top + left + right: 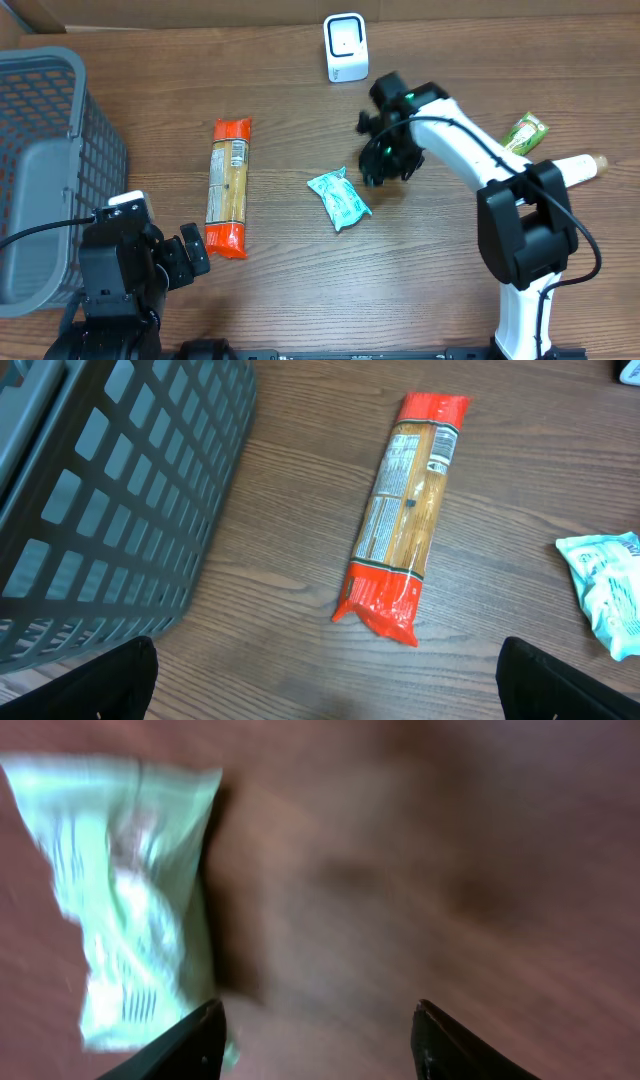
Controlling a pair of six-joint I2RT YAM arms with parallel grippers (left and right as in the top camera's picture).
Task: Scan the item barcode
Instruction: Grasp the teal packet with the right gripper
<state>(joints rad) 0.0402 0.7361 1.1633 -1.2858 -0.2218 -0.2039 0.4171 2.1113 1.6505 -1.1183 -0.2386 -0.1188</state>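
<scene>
Brown wood-grain table (300,290) filled every view. At its left edge stood a grey plastic lattice basket (45,120), the biggest thing on it. The white-and-black right arm (465,145) reached in from the near right towards the middle of the table. The black left arm (115,275) sat low at the near left, just beside the basket.

A long orange-ended clear packet of spaghetti (229,185) lay flat and lengthwise between the basket and the table's middle, with its printed label facing up. Right of it, well apart, lay a small crumpled mint-green packet (340,200), flat on the wood and gripped by nothing.

The right gripper (315,1040) hung just beside that packet. Its fingers were spread and only bare table showed between them, and the packet lay off to one side of one fingertip. The left gripper (325,685) was spread wide and empty, pointing towards the spaghetti.

A white box-shaped barcode scanner (346,47) stood upright at the far edge, well apart from the mint-green packet. A small green pouch (524,132) lay at the far right.
</scene>
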